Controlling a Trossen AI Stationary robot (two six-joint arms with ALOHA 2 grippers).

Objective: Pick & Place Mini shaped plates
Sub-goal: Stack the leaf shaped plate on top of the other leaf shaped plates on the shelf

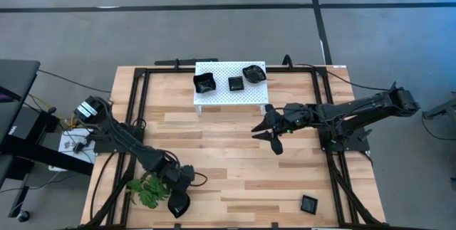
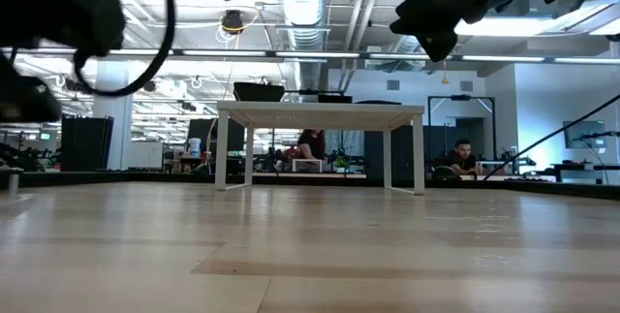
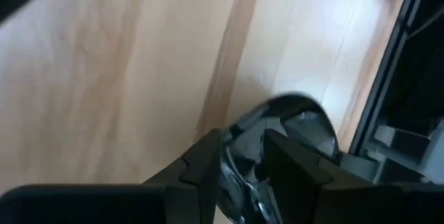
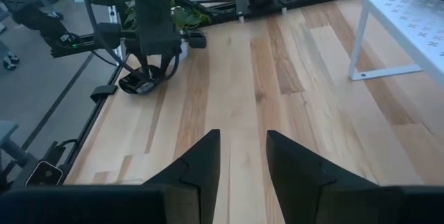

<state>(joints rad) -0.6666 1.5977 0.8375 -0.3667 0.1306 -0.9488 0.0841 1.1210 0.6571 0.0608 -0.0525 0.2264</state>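
Both arms are matte black with chunky jointed links. The left arm carries a bundle of black cables along its length, and a white block with dark stripes sits at its base, toward ten o'clock. The right arm is blocky, narrowing toward its wrist. Each wrist camera shows two dark fingers, flat and angular, widening into stepped shoulders.

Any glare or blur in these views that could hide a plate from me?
Left wrist view: soft and smeared, glare streaks across the glossy black plate between the left gripper's open fingers. Low view: arms are dark silhouettes against bright ceiling lights. High view: even light, plates on the white platform read clearly. Right wrist view: sharp, right gripper open and empty.
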